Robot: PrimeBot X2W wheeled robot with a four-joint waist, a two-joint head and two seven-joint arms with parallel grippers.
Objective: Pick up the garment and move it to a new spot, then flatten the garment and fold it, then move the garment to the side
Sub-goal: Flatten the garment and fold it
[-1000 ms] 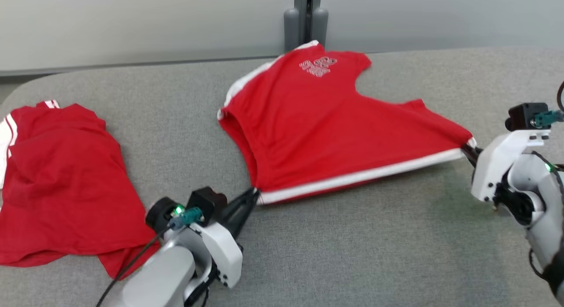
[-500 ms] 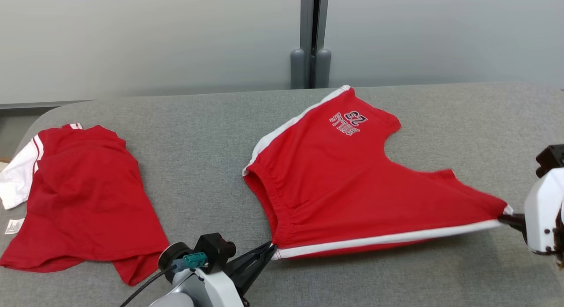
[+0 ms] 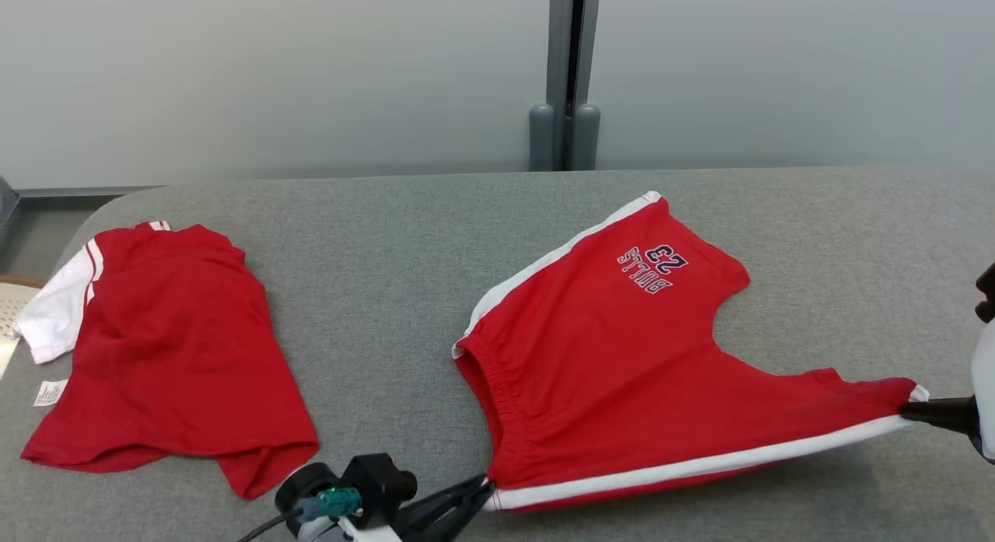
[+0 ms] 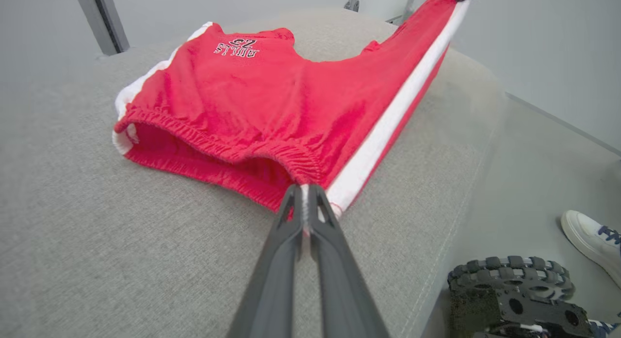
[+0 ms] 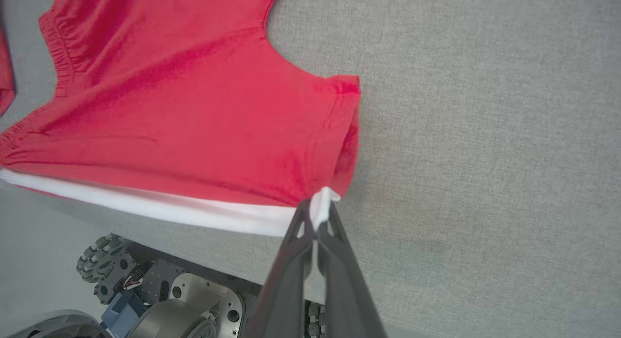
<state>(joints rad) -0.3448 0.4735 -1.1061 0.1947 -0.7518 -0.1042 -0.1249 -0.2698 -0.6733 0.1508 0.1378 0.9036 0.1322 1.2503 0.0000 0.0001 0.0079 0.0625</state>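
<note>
shorts (image 3: 622,371) stretching across the surface (image 3: 389,239), left hand (image 3: 482,489) clamping the waistband corner, right hand (image 3: 908,408) clamping the leg hem, shirt (image 3: 171,347) lying well apart

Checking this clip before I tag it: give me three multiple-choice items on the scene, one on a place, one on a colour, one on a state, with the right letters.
1. Where does the left gripper hold the red shorts?
A. at the corner by the waistband
B. at the printed lettering
C. at the crotch

2. What colour is the stripe along the shorts' near edge?
A. black
B. white
C. yellow

3. How does the right gripper stand?
A. wide open above the cloth
B. shut on the shorts' leg-hem corner
C. shut on nothing

Answers:
1 A: the left wrist view shows it pinching the corner where the gathered elastic meets the stripe.
2 B: the stripe is white in the head view and in both wrist views.
3 B: the right wrist view shows the white corner pinched between its closed tips.
</note>
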